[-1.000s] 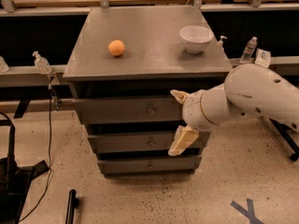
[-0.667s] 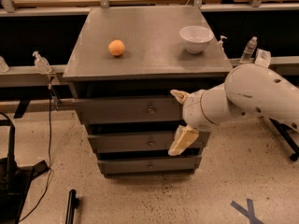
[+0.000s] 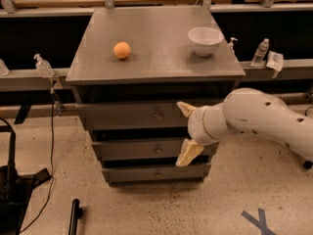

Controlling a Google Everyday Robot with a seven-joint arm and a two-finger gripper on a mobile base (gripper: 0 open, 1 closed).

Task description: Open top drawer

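The grey metal cabinet (image 3: pixel 156 48) stands in the middle of the camera view with three drawers. The top drawer (image 3: pixel 127 115) has a flat grey front and a small round knob (image 3: pixel 157 115) at its centre, and it is closed. My gripper (image 3: pixel 186 131) hangs in front of the cabinet, to the right of the knob, with one tan finger (image 3: pixel 185 108) level with the top drawer and the other (image 3: pixel 187 153) down by the middle drawer (image 3: pixel 137 149). The fingers are spread wide and hold nothing. My white arm (image 3: pixel 259 121) comes in from the right.
An orange (image 3: pixel 122 50) and a white bowl (image 3: pixel 205 40) sit on the cabinet top. The bottom drawer (image 3: pixel 151 173) is closed. Bottles stand on the ledges at the left (image 3: pixel 43 65) and right (image 3: pixel 259 53). Black gear (image 3: pixel 14 190) lies on the floor at the left.
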